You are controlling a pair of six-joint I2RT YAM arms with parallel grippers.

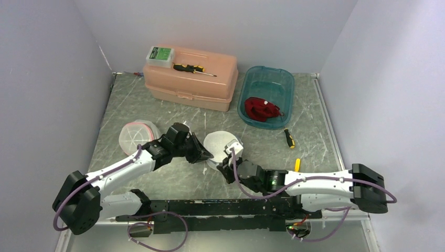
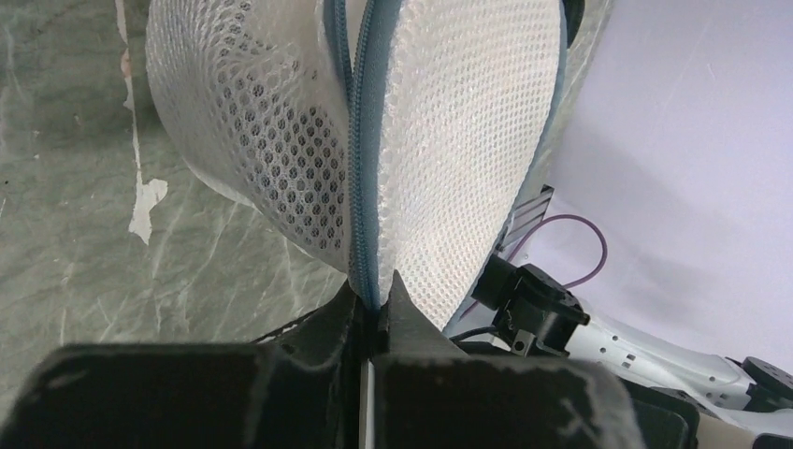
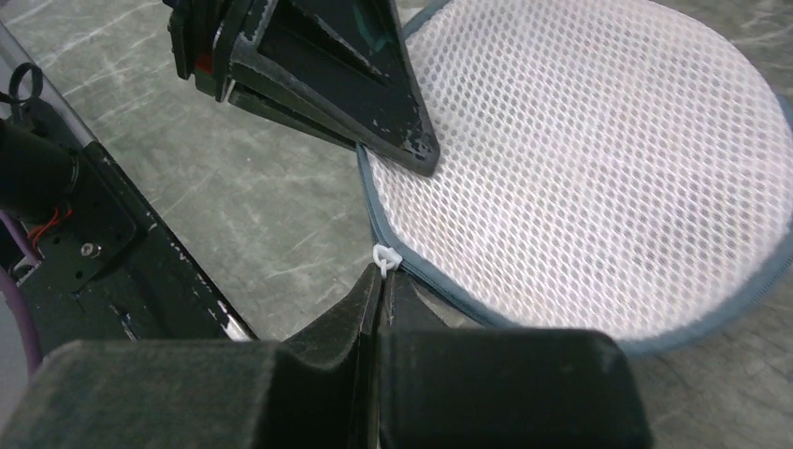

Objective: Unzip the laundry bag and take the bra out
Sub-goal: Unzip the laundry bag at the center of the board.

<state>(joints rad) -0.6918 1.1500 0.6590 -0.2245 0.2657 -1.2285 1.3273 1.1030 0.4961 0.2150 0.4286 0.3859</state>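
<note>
I am pinching the small white zipper pull [image 3: 385, 256] with my right fingers [image 3: 351, 313], squeezing them together on it. The round white laundry bag [image 3: 598, 159] is resting on the counter [image 3: 234, 206]. My left fingers [image 3: 355, 75] are touching the bag's grey edge, just above the pull.

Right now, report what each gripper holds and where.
Left gripper pinches the laundry bag by its zippered edge; right gripper pinches the white zipper pull.
</note>
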